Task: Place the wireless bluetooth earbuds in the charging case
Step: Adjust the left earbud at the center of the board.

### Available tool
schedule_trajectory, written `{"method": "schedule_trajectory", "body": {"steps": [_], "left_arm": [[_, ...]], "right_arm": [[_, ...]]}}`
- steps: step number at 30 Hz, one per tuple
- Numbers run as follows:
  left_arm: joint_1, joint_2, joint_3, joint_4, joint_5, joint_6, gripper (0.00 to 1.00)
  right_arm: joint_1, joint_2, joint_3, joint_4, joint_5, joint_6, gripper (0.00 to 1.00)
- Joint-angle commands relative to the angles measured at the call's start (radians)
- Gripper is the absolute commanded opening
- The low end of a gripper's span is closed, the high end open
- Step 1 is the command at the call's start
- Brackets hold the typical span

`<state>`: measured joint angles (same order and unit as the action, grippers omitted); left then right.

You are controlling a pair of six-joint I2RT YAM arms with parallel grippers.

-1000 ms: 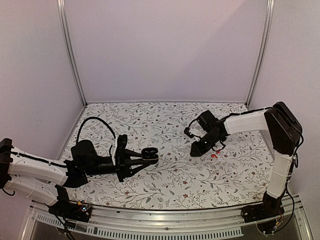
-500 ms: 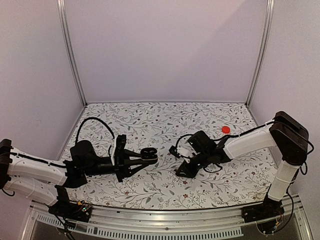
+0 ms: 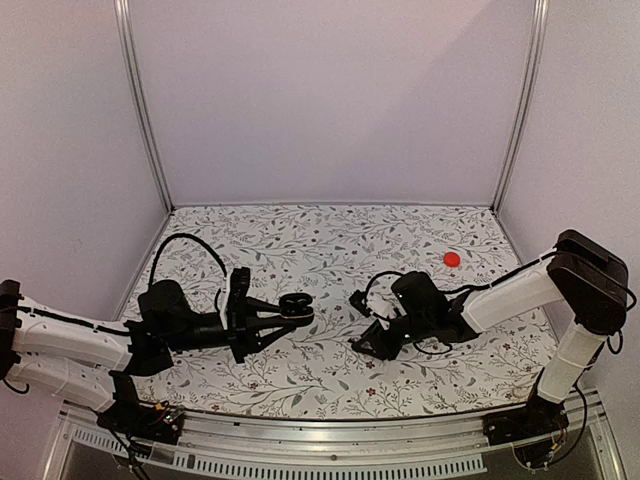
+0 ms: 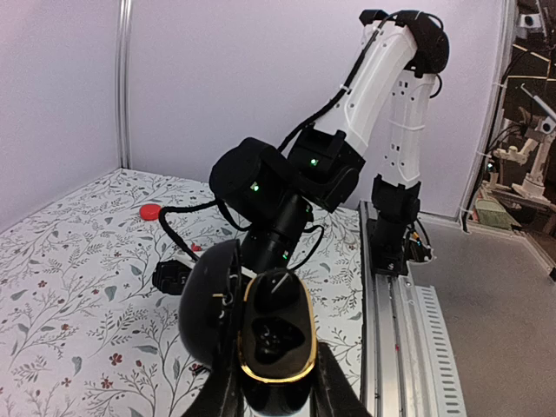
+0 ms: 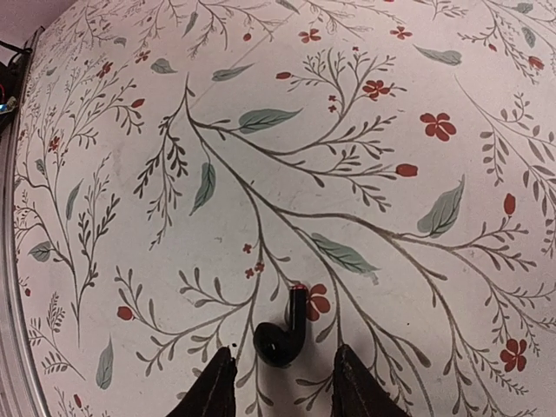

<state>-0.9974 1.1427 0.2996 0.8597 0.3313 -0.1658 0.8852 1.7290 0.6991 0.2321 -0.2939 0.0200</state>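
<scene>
The left gripper [image 4: 278,391] is clamped on the open charging case [image 4: 276,334], its lid swung back. Whether either socket already holds a bud cannot be told. A black earbud [image 5: 282,337] lies on the floral table [image 5: 261,130] between the spread fingers of the right gripper [image 5: 285,382], touching neither. It looks not yet grasped, so pickup, carry and insertion seem to remain. Since a second ago the right arm has swung toward the case and stayed low, with its jaws widening. The left arm has not moved.
</scene>
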Motion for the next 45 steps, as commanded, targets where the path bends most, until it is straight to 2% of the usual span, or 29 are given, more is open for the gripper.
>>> {"method": "schedule_trajectory", "body": {"steps": [1, 10, 25, 35, 45], "left_arm": [[0.015, -0.014, 0.009, 0.004, -0.003, 0.006, 0.0], [0.014, -0.008, 0.009, 0.0, 0.012, 0.019, 0.0], [0.014, -0.054, -0.014, -0.02, -0.015, 0.025, 0.0], [0.016, -0.06, -0.016, -0.035, -0.022, 0.03, 0.0], [0.017, -0.048, -0.006, -0.032, -0.018, 0.033, 0.0]], "right_arm": [[0.027, -0.013, -0.051, 0.103, 0.061, 0.02, 0.37], [0.11, 0.042, -0.05, 0.182, 0.164, 0.102, 0.34], [0.132, 0.057, -0.115, 0.23, 0.27, 0.143, 0.3], [0.175, 0.107, -0.089, 0.21, 0.391, 0.157, 0.24], [0.165, 0.038, -0.121, 0.151, 0.454, 0.144, 0.25]]}}
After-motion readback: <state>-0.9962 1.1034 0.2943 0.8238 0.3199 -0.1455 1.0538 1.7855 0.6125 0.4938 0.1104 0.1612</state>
